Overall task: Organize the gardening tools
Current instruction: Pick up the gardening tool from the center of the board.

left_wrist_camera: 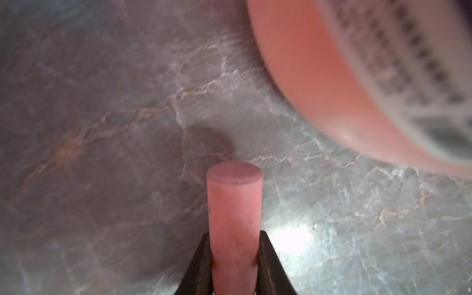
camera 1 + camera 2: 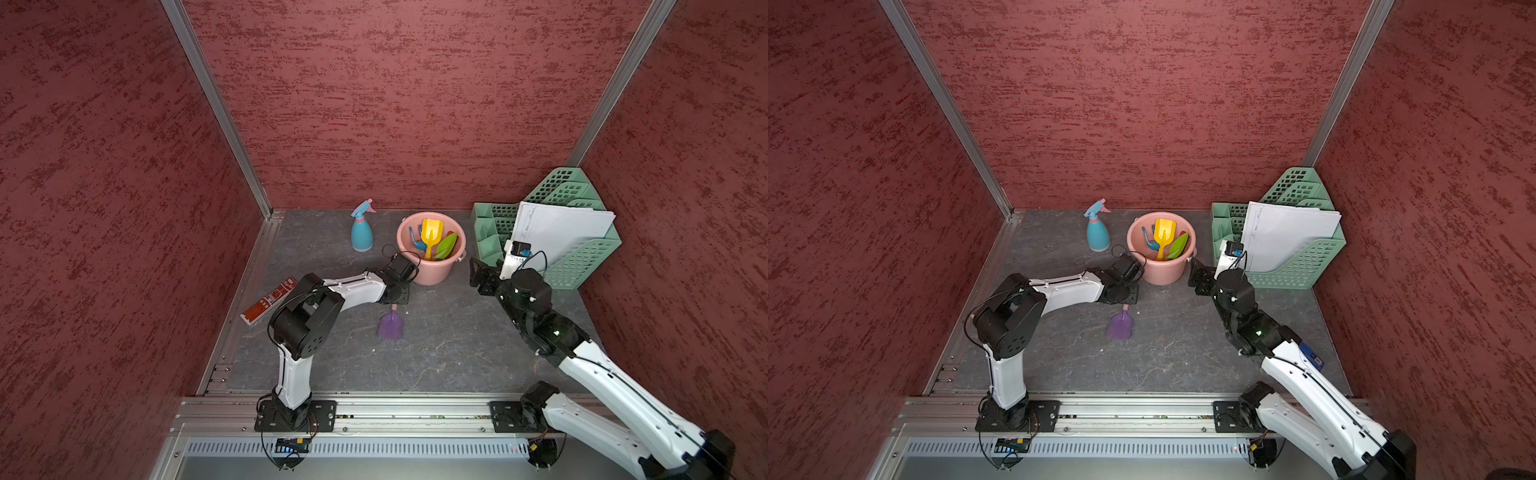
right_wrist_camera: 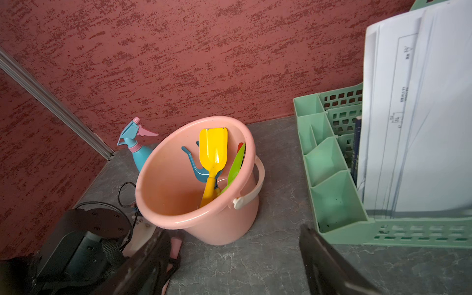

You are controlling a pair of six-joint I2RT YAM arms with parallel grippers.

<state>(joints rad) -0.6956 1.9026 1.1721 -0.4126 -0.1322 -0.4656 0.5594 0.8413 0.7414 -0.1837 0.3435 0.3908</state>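
Observation:
A purple scoop point(image 2: 390, 325) point(image 2: 1120, 326) lies on the grey table in front of the pink bucket point(image 2: 432, 272). My left gripper point(image 1: 235, 236) is shut on its pink handle point(image 1: 234, 199), and both black fingers press the handle's sides. From above, the left gripper point(image 2: 395, 296) hides most of the handle. The bucket holds a yellow shovel point(image 2: 431, 233), a green trowel point(image 2: 447, 245), a blue claw point(image 2: 415, 242) and a sliver of red spade point(image 3: 240, 147). A blue spray bottle point(image 2: 361, 231) stands left of the bucket. My right gripper point(image 3: 232, 235) point(image 2: 478, 271) hangs open and empty, right of the bucket.
A mint-green mesh rack point(image 2: 582, 259) holding white papers point(image 2: 561, 232) fills the back right corner, close to the right arm. A flat red printed strip point(image 2: 270, 301) lies by the left wall. Red walls enclose three sides, and an aluminium rail point(image 2: 395, 409) runs along the front.

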